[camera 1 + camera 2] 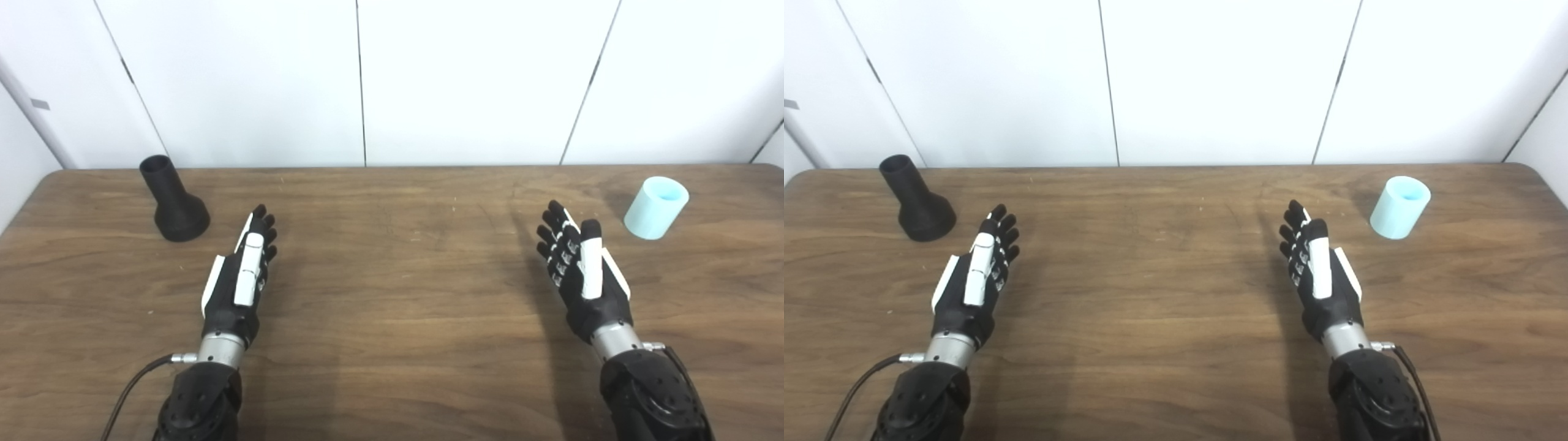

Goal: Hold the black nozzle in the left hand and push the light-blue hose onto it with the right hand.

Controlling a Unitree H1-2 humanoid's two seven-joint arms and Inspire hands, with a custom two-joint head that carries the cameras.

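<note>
Brown wood grain runs across the table [392, 318], and on it the two task pieces sit well apart, at opposite far corners. The black nozzle [173, 201] stands on its wide flared base at the far left, its narrow open neck leaning up and toward the wall. The light-blue hose [656, 207], a short stubby tube, stands on end at the far right, tipped a little so that its open mouth shows. Neither piece is touched. The left hand [240, 278] is set edge-on above the tabletop, fingers stretched out and released, holding nothing, its fingertips near the nozzle's base but clear of it. The right hand [580, 272] mirrors it on the other side, fingers likewise extended and empty, just short of the hose. By the look of it the task has not begun: nothing is picked up, nothing is joined. All of it is left to do, namely the left hand grasping the nozzle, the right hand taking the hose, bringing the two together over the middle, and pushing the hose onto the nozzle's neck.
</note>
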